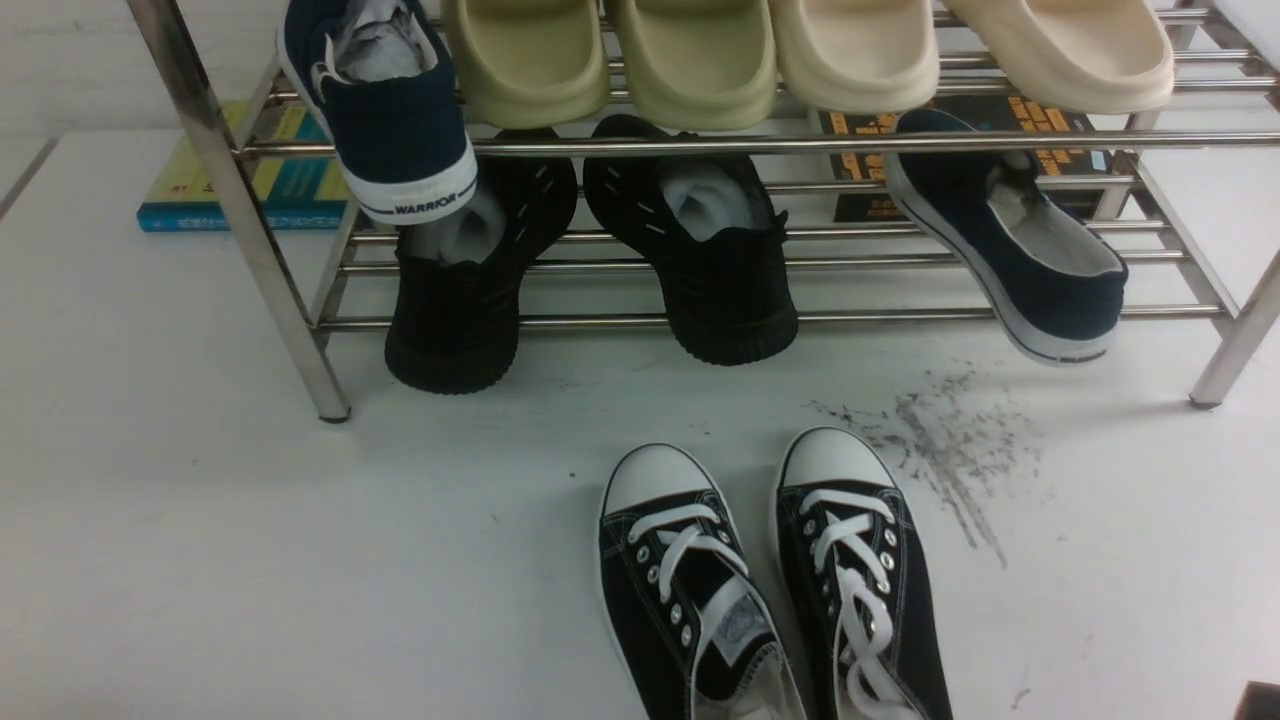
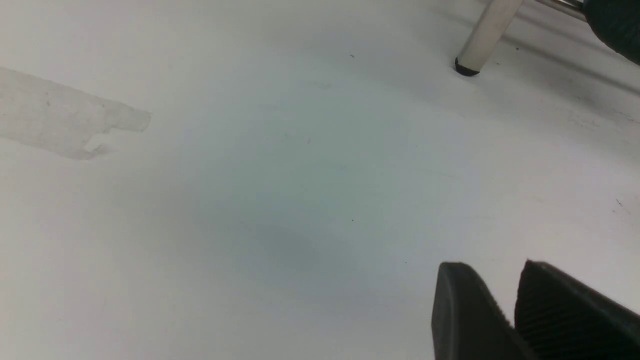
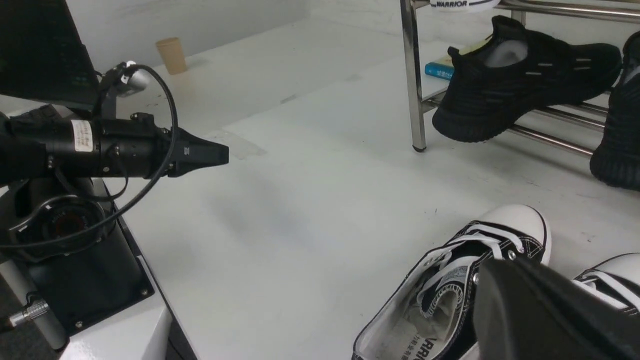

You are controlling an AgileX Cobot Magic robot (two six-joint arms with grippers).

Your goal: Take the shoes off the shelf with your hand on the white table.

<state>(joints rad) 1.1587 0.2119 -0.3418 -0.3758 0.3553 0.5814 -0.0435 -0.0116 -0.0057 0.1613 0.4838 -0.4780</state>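
Note:
The shoes, a black canvas pair with white laces and toe caps, stand side by side on the white table (image 1: 250, 520) in front of the shelf (image 1: 700, 145): one shoe (image 1: 680, 590) on the left and one (image 1: 860, 580) on the right. In the right wrist view, my right gripper (image 3: 495, 272) shows as one dark mass with no gap. It hangs well above the table, to the right of the shoes (image 3: 450, 280), holding nothing. My left gripper (image 2: 492, 267) is open and empty over bare table. It also shows in the right wrist view (image 3: 222, 154), far to the left of the shoes.
The shelf holds navy WARRIOR shoes (image 1: 400, 120) (image 1: 1020, 250), black knit sneakers (image 1: 470, 290) (image 1: 710, 260) and beige slides (image 1: 700, 60). A blue book (image 1: 250, 190) lies behind its left leg (image 1: 300, 330). Grey scuff streaks (image 1: 950, 440) mark the table. A paper cup (image 3: 171, 54) stands far off.

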